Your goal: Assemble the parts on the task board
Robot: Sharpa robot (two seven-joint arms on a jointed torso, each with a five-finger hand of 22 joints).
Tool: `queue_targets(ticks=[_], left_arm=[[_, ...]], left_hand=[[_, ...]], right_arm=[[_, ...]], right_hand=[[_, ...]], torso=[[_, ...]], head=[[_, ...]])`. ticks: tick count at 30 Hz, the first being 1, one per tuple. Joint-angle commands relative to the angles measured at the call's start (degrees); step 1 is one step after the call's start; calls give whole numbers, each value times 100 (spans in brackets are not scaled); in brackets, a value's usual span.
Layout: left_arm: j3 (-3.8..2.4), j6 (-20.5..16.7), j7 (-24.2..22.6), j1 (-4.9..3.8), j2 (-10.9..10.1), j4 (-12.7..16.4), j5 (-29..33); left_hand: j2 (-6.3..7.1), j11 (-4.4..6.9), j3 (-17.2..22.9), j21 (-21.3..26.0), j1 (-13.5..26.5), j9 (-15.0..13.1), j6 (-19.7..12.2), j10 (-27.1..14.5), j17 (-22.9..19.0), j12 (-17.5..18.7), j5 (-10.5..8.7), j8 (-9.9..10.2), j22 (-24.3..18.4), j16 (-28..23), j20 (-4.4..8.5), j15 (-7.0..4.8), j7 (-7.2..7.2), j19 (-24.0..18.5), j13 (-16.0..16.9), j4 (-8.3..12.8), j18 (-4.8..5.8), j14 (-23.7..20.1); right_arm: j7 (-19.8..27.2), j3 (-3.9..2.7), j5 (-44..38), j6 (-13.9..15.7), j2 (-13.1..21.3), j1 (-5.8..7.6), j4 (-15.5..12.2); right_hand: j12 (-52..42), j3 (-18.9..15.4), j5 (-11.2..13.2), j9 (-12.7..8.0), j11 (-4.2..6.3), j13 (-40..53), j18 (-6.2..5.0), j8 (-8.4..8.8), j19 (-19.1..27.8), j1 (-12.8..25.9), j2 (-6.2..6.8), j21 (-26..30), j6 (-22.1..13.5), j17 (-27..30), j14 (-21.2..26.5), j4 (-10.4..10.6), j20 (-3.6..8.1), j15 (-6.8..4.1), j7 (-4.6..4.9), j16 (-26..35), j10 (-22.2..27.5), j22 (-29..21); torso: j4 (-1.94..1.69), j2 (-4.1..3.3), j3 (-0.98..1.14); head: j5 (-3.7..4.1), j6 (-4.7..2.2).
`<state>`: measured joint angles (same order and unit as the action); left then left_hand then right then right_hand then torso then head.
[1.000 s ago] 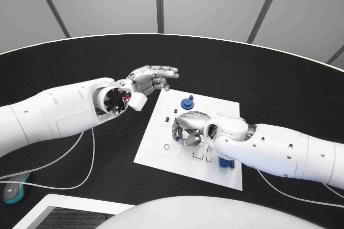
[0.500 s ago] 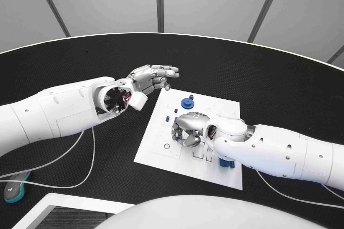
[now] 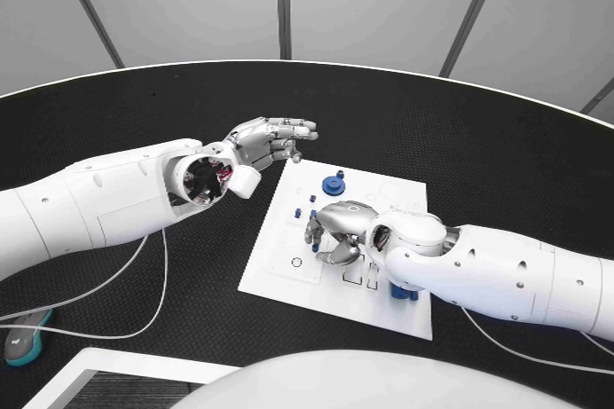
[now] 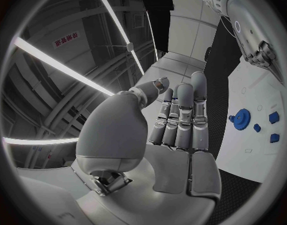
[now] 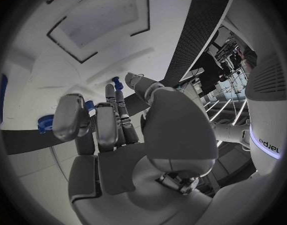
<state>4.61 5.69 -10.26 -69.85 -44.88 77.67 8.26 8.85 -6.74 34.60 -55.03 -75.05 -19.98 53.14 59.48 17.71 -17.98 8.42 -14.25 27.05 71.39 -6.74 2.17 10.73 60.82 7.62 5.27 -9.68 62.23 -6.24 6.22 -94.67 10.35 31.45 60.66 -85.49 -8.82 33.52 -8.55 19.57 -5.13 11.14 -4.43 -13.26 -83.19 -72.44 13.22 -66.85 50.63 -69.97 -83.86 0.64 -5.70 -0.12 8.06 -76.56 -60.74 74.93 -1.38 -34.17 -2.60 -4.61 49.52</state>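
Closest to me, a blue part point(image 3: 405, 293) sits at the near edge of the white task board point(image 3: 288, 249), tucked right against my right arm point(image 3: 512, 276). I can see just a bit of it.

A little farther in, my right hand point(image 3: 335, 233) is over the middle of the board, palm down, with its fingers point(image 5: 109, 125) bent in toward the board. In the right wrist view a small blue part point(image 5: 118, 83) sits by the fingertips, between the thumb and the other fingers. I cannot tell if the hand is really holding it or just touching it.

Just past that hand, small blue parts point(image 3: 298, 213) stand on the board. Farther still, near the far edge of the board, there is a round blue part point(image 3: 333, 184) like a little wheel with teeth. In the left wrist view I see the same wheel point(image 4: 243, 118) and three small blue blocks point(image 4: 273, 117) beside it.

Farthest away, my left hand point(image 3: 271, 140) hangs in the air over the black table point(image 3: 435, 116), just off the far left corner of the board. Its fingers point(image 4: 184, 116) are nearly straight and side by side, the thumb is apart from them, and it holds nothing.
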Motion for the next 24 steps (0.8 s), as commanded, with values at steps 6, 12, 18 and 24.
queue_targets(ticks=[6,12,18,24], left_arm=[[0,14,-5,1,6,-16,0],[1,23,-7,1,15,-46,0],[2,51,-6,3,31,-87,0],[4,62,-3,5,32,-135,0]], left_hand=[[-4,-7,-25,22,-33,6,-40,-48,-6,-30,30,23,-8,-18,-13,-9,8,-26,-7,-4,-94,-41],[-9,-7,-24,23,-36,6,-39,-49,-7,-31,31,23,-8,-18,-13,-9,8,-26,-7,-5,-94,-41],[-9,-7,-24,23,-36,6,-39,-49,-7,-31,31,23,-8,-18,-13,-9,8,-26,-7,-5,-94,-41],[-19,-8,-23,26,-40,8,-41,-53,-8,-32,33,23,-11,-20,-14,-8,9,-27,-8,-8,-94,-44]], right_arm=[[-53,-2,0,340,367,1,-436],[-182,-9,0,676,853,20,-949],[-481,-38,187,837,1655,302,-1439],[-744,-48,537,867,2304,575,-1462]], right_hand=[[-30,-71,24,-1,-10,6,-53,17,51,47,24,49,-39,43,-131,8,-6,41,-19,43,81,78],[-88,-83,12,18,3,10,-41,-22,24,21,-31,-17,44,4,-155,23,-3,30,-18,2,67,120],[-271,-123,26,40,53,15,-17,-68,-43,52,-36,-145,195,-27,-213,106,32,-11,11,-51,-156,199],[-290,-330,123,21,49,-33,-19,-25,-47,157,157,-108,191,16,-213,233,41,-9,33,-29,-159,180]], torso=[[6,10,9],[18,22,7],[57,51,4],[117,101,10]], head=[[53,-31],[150,-87],[370,-246],[527,-313]])
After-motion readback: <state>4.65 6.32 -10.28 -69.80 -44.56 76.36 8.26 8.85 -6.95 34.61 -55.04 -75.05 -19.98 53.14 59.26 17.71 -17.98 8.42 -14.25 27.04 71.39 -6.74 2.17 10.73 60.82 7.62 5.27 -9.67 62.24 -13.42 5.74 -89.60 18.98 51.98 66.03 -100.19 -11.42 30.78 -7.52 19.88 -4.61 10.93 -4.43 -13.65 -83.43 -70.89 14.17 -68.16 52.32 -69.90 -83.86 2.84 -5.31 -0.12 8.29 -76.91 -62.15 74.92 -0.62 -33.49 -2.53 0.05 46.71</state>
